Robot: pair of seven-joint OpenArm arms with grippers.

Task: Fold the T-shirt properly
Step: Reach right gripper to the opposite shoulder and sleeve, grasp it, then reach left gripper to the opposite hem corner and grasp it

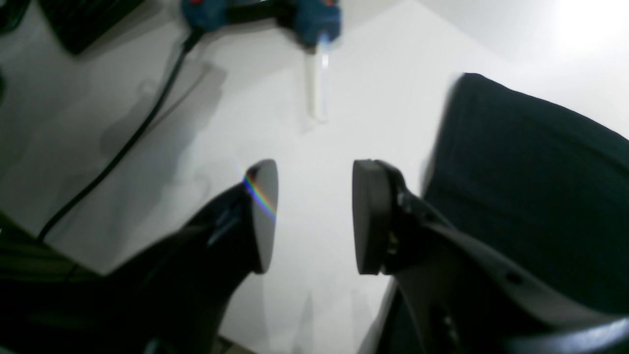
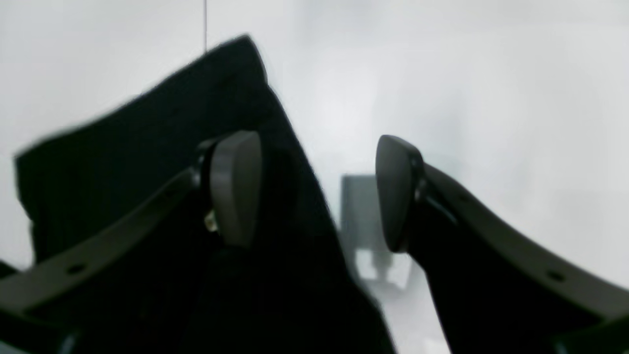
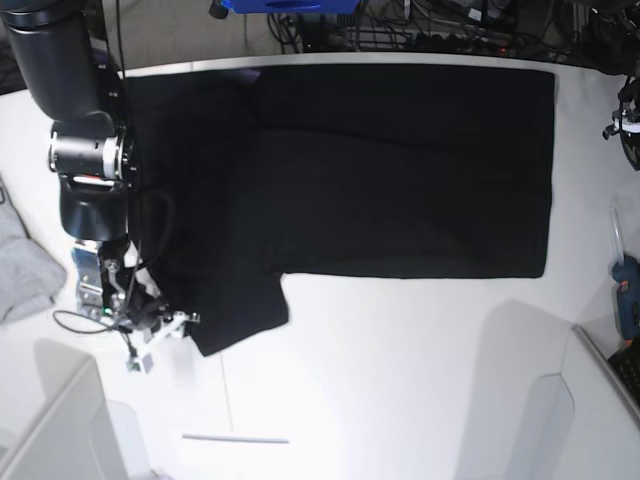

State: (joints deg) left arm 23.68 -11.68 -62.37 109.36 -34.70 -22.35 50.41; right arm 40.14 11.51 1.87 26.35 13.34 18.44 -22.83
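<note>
The T-shirt (image 3: 400, 170) lies flat on the white bench (image 3: 400, 380), its body spread across the far half of the overhead view, with one short sleeve (image 3: 235, 310) jutting toward the near edge on that view's left. The right pincer (image 2: 317, 191) hangs over that sleeve's edge with its jaws wide apart and nothing between them; one pad (image 2: 236, 187) sits above the black cloth, the other (image 2: 395, 191) above bare bench. The left pincer (image 1: 314, 216) is also parted and empty, poised over bare bench just beside the shirt's other edge (image 1: 530, 187); its arm just shows at the right edge of the overhead view.

The main risk is a poor pinch. If the right pincer drops as it now straddles the hem, it may catch only a sliver of cloth, which could slip out during the lift, or it may bunch the sleeve instead of raising it cleanly. A deep bite could take two layers where the sleeve overlaps the body.

The left pincer is off the fabric altogether, so closing there would grab nothing. One side lifting alone would probably drag the shirt askew and wrinkle the flat body. A black cable (image 1: 128, 142) and a blue tool (image 1: 314, 19) lie near the left arm, and a wide swing might snag them. A light grey garment (image 3: 25, 265) lies near the right arm's side.
</note>
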